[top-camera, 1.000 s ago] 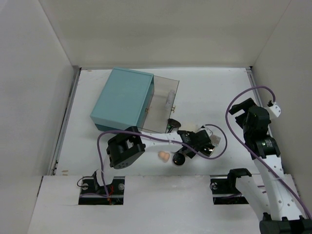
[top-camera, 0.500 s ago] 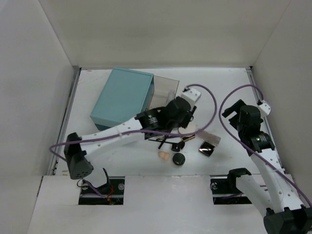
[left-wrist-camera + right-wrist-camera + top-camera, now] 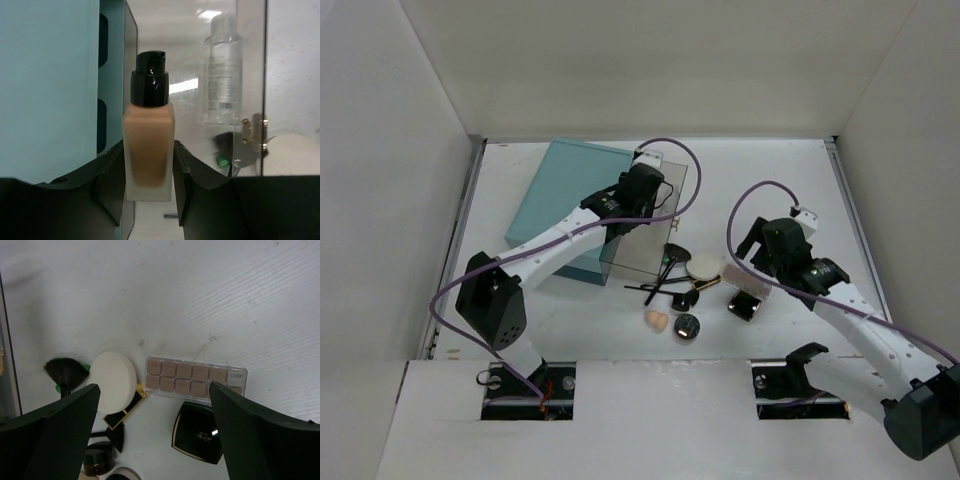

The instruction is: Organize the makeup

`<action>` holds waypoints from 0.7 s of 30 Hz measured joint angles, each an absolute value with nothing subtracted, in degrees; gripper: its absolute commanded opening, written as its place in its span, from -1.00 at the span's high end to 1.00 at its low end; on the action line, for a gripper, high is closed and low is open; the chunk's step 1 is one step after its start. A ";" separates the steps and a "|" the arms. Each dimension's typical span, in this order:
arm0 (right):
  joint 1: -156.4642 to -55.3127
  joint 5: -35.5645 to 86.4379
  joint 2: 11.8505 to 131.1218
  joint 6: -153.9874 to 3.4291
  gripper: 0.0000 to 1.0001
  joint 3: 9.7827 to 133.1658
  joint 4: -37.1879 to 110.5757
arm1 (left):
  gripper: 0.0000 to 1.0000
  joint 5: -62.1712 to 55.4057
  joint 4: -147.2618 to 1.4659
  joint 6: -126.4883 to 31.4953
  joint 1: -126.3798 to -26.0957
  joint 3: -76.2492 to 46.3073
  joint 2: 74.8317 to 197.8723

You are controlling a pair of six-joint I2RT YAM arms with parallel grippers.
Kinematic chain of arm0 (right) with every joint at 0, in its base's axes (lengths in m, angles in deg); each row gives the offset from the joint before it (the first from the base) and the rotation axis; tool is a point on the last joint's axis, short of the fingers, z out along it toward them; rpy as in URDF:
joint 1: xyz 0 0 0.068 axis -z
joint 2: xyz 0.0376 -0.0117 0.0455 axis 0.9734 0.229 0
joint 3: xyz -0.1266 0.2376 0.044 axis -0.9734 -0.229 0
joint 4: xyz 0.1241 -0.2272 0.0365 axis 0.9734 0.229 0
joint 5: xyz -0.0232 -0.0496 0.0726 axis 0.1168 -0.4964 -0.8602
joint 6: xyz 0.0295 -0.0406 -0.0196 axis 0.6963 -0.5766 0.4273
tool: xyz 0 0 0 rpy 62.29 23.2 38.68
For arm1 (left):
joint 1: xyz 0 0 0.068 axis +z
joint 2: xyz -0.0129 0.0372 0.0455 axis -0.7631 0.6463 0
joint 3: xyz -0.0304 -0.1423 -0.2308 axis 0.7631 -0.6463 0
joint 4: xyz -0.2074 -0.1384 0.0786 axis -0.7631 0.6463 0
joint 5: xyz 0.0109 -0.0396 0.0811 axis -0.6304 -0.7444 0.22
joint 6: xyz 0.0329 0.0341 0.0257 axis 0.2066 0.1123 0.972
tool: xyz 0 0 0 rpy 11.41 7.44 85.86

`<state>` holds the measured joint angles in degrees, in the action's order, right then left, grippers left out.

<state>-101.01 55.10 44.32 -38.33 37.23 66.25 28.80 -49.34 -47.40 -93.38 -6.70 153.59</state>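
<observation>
Top view: left gripper (image 3: 642, 193) hovers over the teal box (image 3: 570, 205); puff (image 3: 703, 267), brushes (image 3: 665, 285) and sponge (image 3: 656, 319) lie loose to its right. Left wrist: fingers pinch the beige bottle (image 3: 148, 150), with the clear tube (image 3: 222, 75) already stowed beside the box. Right wrist: right gripper (image 3: 153, 390) gapes wide and empty above the palette (image 3: 196, 377). Mostly unsorted, I'd say.

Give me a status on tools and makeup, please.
Left tool shut on beige bottle at the clear case. Right tool open above the palette. Brushes, puff, compacts loose on table. Nothing seen blocking.

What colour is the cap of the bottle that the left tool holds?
Glossy black. The cap on the beige bottle shows best in the left wrist view.
</observation>
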 measured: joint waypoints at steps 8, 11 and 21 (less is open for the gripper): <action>-110.76 54.20 46.63 -35.81 -0.96 36.18 68.70 | 0.25 25.09 -49.23 -49.52 -93.51 -9.58 155.23; -117.32 51.97 48.23 -36.58 -0.96 35.65 68.17 | -0.17 24.60 -49.49 -50.11 -93.35 -9.84 155.40; -133.45 45.83 50.11 -41.87 -1.00 32.55 65.00 | -0.80 24.34 -50.46 -50.33 -93.18 -9.95 153.04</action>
<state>-133.45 45.83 50.11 -41.87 32.55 65.00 24.34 -50.46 -50.33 -93.18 -9.95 153.04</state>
